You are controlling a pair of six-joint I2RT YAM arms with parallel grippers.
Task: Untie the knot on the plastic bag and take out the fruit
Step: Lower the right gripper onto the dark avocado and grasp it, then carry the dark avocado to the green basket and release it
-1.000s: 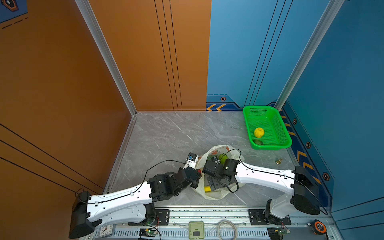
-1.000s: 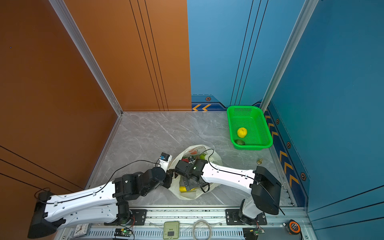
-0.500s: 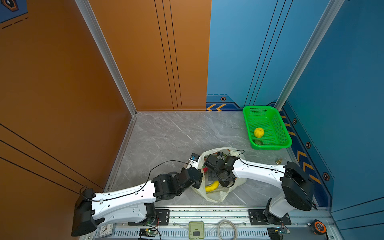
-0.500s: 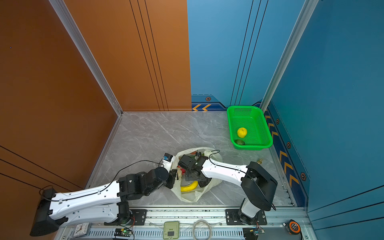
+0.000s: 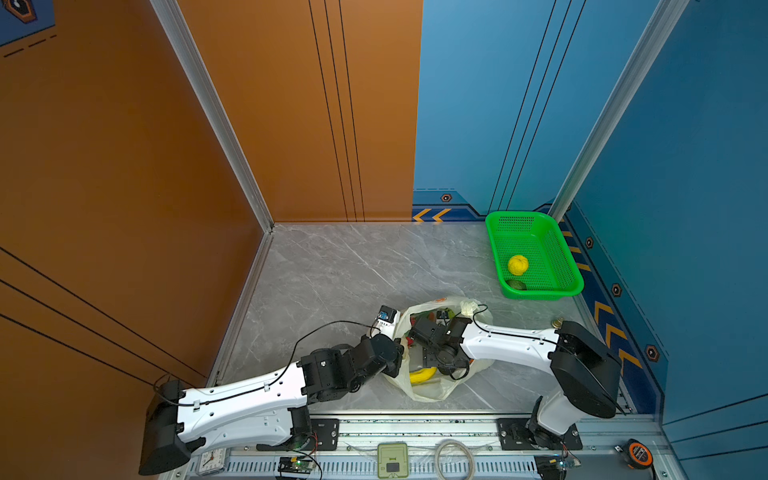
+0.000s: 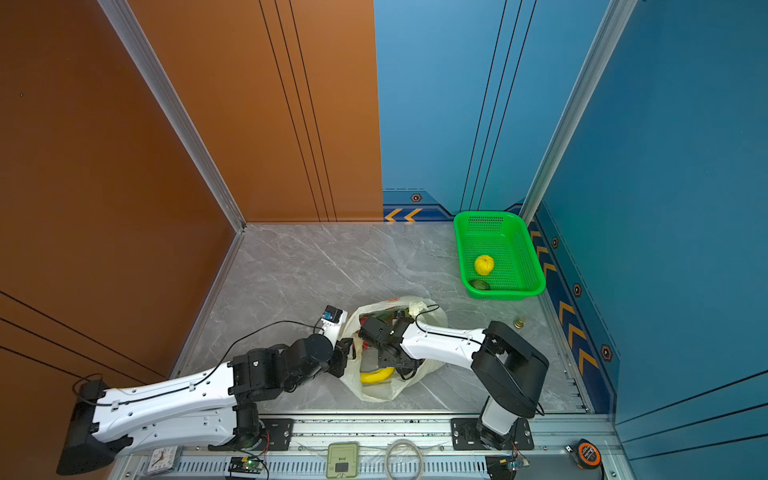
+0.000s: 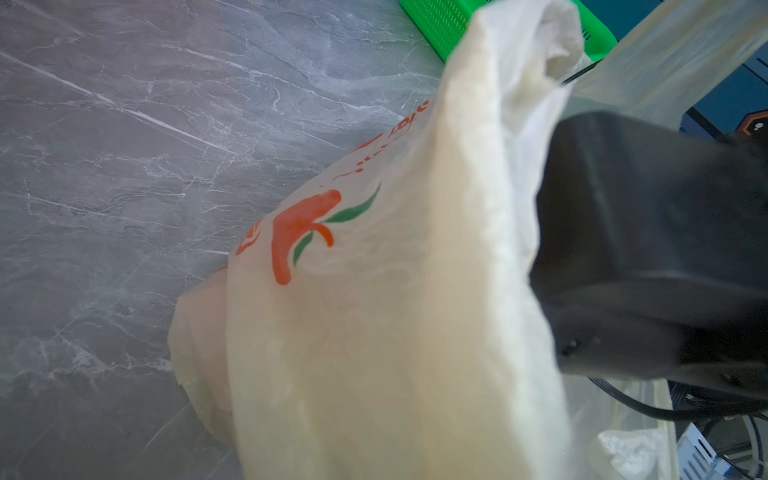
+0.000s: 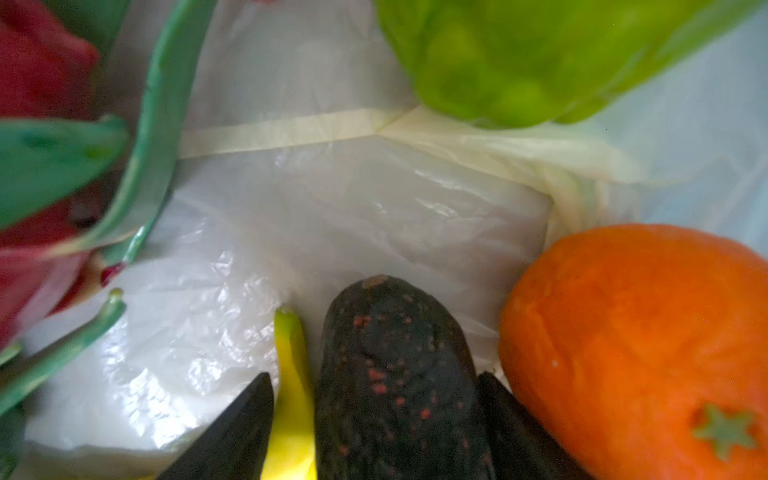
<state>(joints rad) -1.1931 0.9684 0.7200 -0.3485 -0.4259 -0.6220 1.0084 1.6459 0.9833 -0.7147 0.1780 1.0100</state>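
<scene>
marble floor (image 5: 353, 270); left pincer (image 5: 401, 355) pinches crinkly bag (image 7: 395, 332); right pincer (image 8: 375, 377) parted astride pebbly avocado (image 8: 395, 328).

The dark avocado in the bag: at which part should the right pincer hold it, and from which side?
Probably across its thick middle, one finger on each long flank, coming down through the open mouth of the plastic bag. The dark avocado lies lengthwise between the fingers of the right pincer. The banana sits inside one finger, so shift to leave it out; the orange crowds the other.

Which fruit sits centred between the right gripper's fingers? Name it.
The dark, red-specked avocado; the banana only edges into the gap, and the orange lies outside it.
</scene>
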